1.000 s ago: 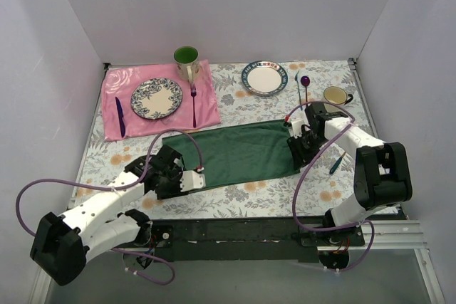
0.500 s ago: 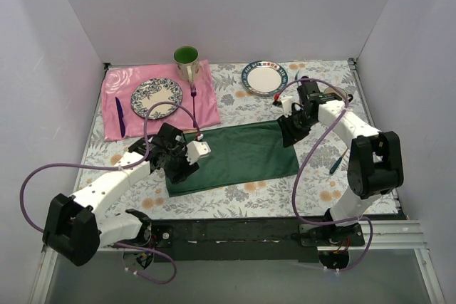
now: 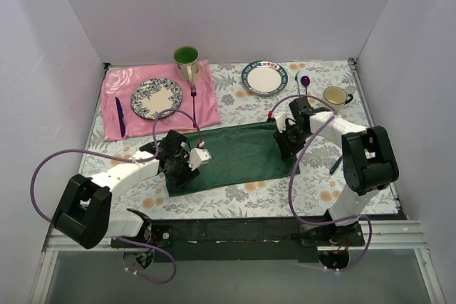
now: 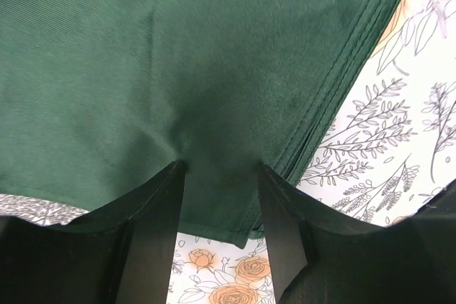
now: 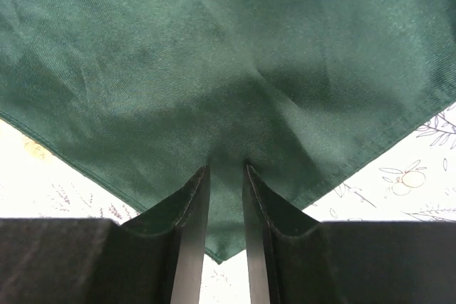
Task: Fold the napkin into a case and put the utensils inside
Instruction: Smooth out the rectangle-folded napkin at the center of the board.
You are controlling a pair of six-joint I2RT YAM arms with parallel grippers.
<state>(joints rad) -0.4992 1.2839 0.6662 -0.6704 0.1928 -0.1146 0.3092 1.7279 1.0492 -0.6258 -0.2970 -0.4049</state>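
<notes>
The dark green napkin (image 3: 235, 153) lies folded in a long band on the floral tablecloth. My left gripper (image 3: 182, 169) stands tips-down on its left end. In the left wrist view, that gripper (image 4: 219, 167) is open, its jaws apart, dimpling the flat napkin (image 4: 178, 69) near a layered corner. My right gripper (image 3: 284, 144) is at the napkin's right end. In the right wrist view, it (image 5: 227, 165) is slightly open over a corner of the napkin (image 5: 228, 48). One dark green utensil handle (image 3: 336, 164) shows beside the right arm.
A pink cloth (image 3: 206, 108) at back left carries a patterned plate (image 3: 156, 98), a purple knife (image 3: 120, 115), a purple fork (image 3: 193, 101) and a green mug (image 3: 187, 62). A white plate (image 3: 264, 77), a purple spoon (image 3: 305, 82) and a cup (image 3: 335, 95) stand back right.
The left gripper left the napkin's near-left corner, swung toward the back, and came down on its left end. The right gripper moved inward along the right edge and its jaws narrowed.
</notes>
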